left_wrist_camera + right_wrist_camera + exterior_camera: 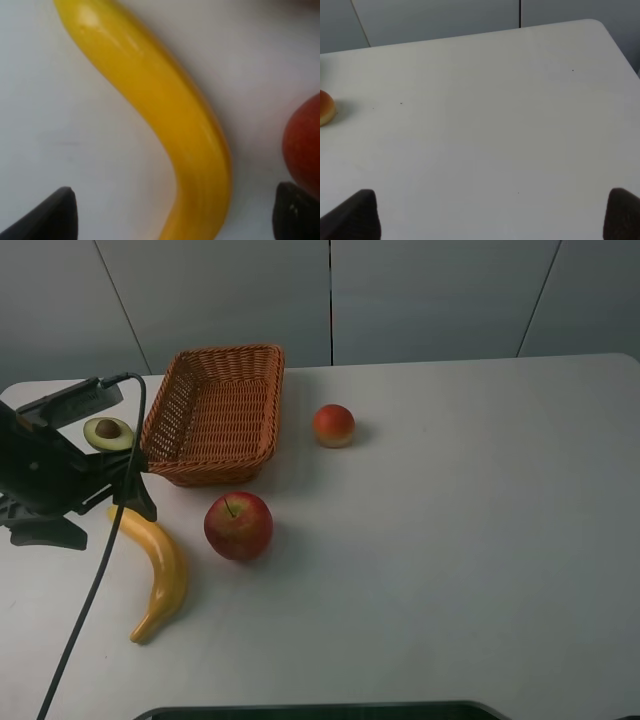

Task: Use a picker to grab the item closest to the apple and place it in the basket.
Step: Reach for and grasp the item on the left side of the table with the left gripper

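left gripper is over the upper end of the banana, fingers spread wide. in the left wrist view one dark fingertip sits over bare table on one side of the banana, and the other tip sits close beside the apple on the far side. the banana body runs between them with a gap on each side, so no pinch. can't tell whether the tips touch the table.

banana lies flat on the table, curved, just left of the apple and in front of the basket. it's not touching the apple; a strip of table shows between them. one end points toward the front edge, the other is tucked under the left arm near the basket's front-left corner.

basket is upright, behind the apple. avocado half lies cut side up just beside the basket's left wall, partly hidden by the arm. peach sits to the right of the basket, apart from it. a black cable runs from the left arm down across the table, left of the banana.

right gripper: its wrist view shows both tips spread far apart over the table, only bare surface between them, with the peach at the frame edge well away.
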Motion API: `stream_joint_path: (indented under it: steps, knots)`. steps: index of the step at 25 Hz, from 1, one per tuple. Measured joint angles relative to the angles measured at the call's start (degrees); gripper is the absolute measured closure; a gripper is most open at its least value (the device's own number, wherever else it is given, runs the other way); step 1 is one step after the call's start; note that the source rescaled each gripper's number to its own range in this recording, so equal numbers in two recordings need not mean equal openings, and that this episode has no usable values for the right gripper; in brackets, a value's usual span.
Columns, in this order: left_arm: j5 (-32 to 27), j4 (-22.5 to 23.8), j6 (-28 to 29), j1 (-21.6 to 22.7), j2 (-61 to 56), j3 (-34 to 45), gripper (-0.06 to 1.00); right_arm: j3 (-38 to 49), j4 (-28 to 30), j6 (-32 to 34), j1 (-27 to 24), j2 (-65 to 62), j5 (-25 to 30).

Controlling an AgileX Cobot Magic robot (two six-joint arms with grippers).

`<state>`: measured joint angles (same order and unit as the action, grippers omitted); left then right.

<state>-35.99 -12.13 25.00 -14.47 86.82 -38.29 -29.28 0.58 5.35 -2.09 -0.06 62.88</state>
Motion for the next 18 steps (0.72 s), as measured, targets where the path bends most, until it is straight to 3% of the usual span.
stream_joint_path:
  steps: [8,18]
  knots:
    - [5.8,4.8,14.7,-5.7,6.3,-0.1,-0.06,0.0,0.0,0.0,0.0,0.0,0.0]
    - [9.6,5.3,20.4,-5.9,9.6,-0.1,-0.06,0.0,0.0,0.0,0.0,0.0,0.0]
